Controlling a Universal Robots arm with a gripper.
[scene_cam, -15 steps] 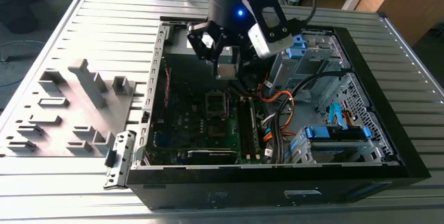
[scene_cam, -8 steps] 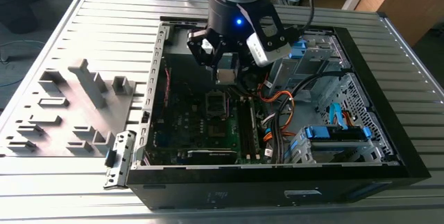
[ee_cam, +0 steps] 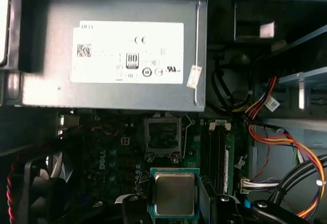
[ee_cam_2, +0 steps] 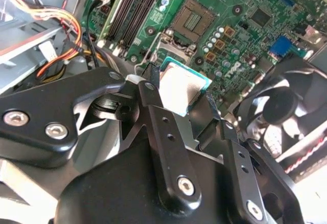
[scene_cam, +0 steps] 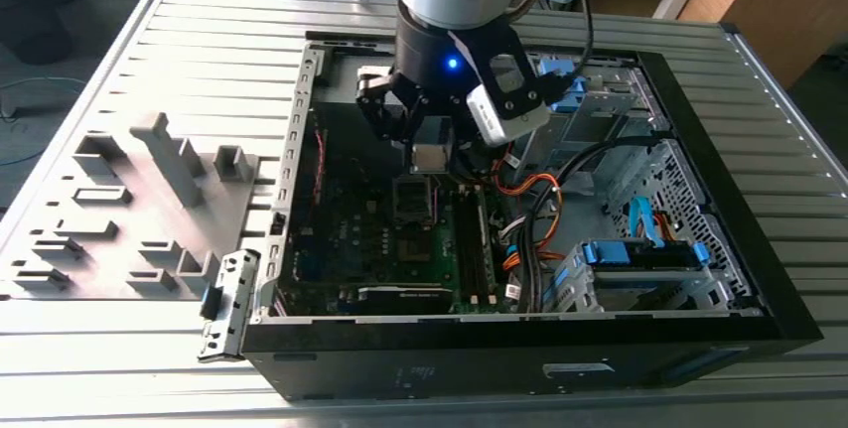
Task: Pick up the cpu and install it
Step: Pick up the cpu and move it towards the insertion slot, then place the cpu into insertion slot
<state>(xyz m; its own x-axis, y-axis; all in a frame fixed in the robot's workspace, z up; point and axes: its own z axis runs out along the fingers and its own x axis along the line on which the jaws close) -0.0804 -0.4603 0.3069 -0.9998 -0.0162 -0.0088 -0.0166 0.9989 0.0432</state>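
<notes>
A robot arm's gripper (scene_cam: 431, 155) hangs inside an open computer case (scene_cam: 742, 279) that lies on a slatted metal table (scene_cam: 199, 41), with the cpu (ee_cam: 174, 193) clamped between its jaws. In both wrist views the two black fingers (ee_cam: 132, 207) press against opposite edges of the small square chip. Its silver-grey metal top and thin teal rim show in the gap between them. The second wrist view catches the cpu (ee_cam_2: 185, 85) edge-on from the other side, with one finger (ee_cam_2: 152, 99) at its near edge and the other at its far corner.

The chip is held flat, clear of the green motherboard (ee_cam_2: 240, 45) below it. The empty socket's open metal frame lies just beyond the chip, between it and the large grey power supply (ee_cam: 117, 55) with its white label. In the exterior view a pale square at the jaws appears to be the chip, though the arm's shadow makes that hard to confirm.

Memory slots (ee_cam: 217, 152) run beside the socket, and orange and red cables (ee_cam: 278, 134) trail past them. A black fan (ee_cam_2: 286, 112) sits at the board's edge. Grey fixture blocks (scene_cam: 146, 200) stand on the table to the exterior view's left of the case.
</notes>
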